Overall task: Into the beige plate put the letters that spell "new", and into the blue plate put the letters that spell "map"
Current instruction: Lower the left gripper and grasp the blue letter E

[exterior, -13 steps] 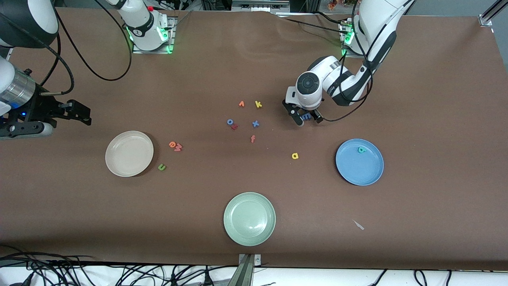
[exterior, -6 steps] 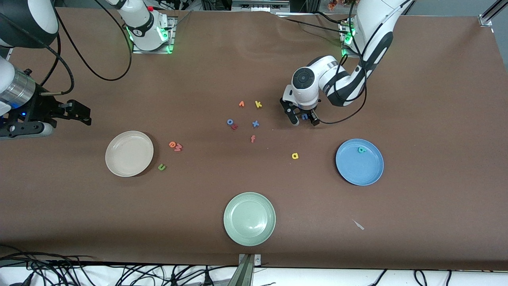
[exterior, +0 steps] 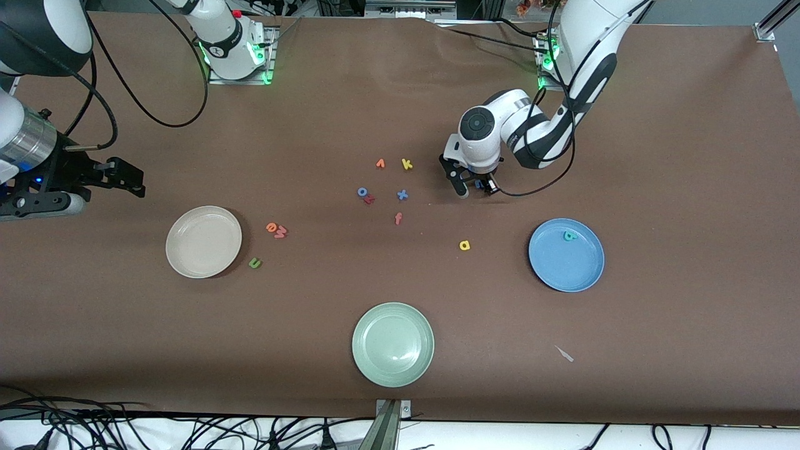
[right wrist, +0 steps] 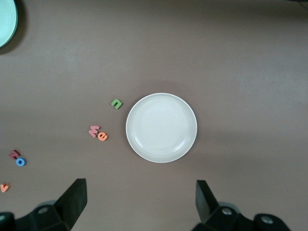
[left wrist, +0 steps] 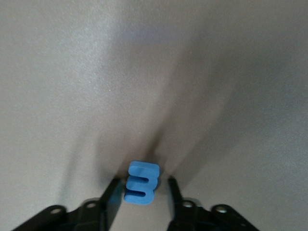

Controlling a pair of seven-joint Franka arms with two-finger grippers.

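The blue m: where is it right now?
The blue m lies on the table between the left gripper fingers, farther from the front camera than the yellow a and the blue plate.

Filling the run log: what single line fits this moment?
left hand: around small blue foam letter m on table | right hand: open, over round beige plate | teal foam p: in round blue plate

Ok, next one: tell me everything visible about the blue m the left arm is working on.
The blue m is a small, thick letter of matte, foam-looking material in bright blue, with three stubby legs and two slots between them. It lies flat on the brown table, at the left arm's end. The left gripper is down around it, one finger on each side, a narrow gap showing at each; contact cannot be confirmed.
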